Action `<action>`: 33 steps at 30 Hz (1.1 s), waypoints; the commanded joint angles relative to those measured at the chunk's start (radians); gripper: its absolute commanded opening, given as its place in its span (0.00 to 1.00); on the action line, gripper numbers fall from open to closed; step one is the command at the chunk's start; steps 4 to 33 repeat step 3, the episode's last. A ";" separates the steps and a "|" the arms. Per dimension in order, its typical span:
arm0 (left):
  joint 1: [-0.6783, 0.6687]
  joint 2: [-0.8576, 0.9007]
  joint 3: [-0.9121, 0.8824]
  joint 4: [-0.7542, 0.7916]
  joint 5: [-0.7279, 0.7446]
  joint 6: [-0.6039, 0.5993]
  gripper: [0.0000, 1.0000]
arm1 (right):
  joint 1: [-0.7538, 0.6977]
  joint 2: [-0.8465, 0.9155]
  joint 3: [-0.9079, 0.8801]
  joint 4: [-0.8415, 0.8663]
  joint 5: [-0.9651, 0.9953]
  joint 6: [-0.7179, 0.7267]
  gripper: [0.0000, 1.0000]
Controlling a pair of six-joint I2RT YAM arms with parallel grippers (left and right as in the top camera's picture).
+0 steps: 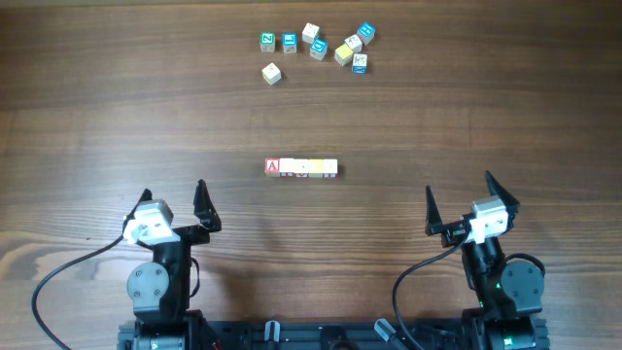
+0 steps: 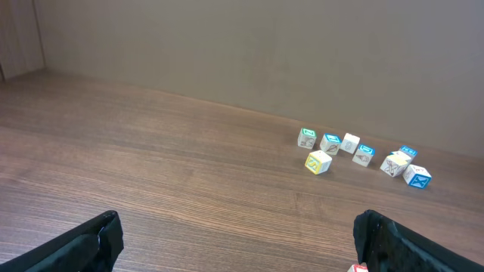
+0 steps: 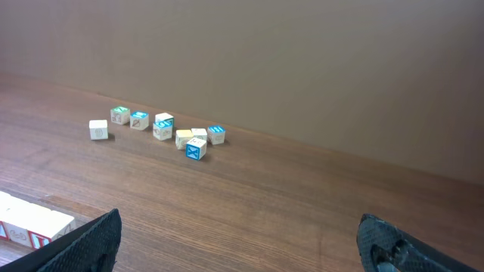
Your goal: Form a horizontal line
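The horizontal line [image 1: 302, 167] is a straight row of small wooden letter cubes at the table's middle, a red "A" cube at its left end and cream and yellow cubes to the right. Its right end shows at the lower left of the right wrist view [image 3: 30, 224]. A sliver of the red cube peeks beside the right finger in the left wrist view [image 2: 355, 267]. My left gripper [image 1: 173, 200] is open and empty, below left of the row. My right gripper [image 1: 457, 196] is open and empty, below right of it.
Several loose cubes with blue, green and cream faces [image 1: 319, 45] lie scattered at the far edge of the table, one cream cube [image 1: 271, 73] a little apart. They also show in the left wrist view [image 2: 363, 155] and the right wrist view [image 3: 162, 130].
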 commanded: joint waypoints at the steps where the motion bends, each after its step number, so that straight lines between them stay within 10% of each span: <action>1: -0.005 -0.006 -0.003 -0.002 -0.006 0.016 1.00 | -0.005 -0.013 -0.006 0.003 0.017 -0.013 1.00; 33: -0.005 -0.006 -0.003 -0.002 -0.006 0.016 1.00 | -0.005 -0.013 -0.006 0.003 0.017 -0.013 1.00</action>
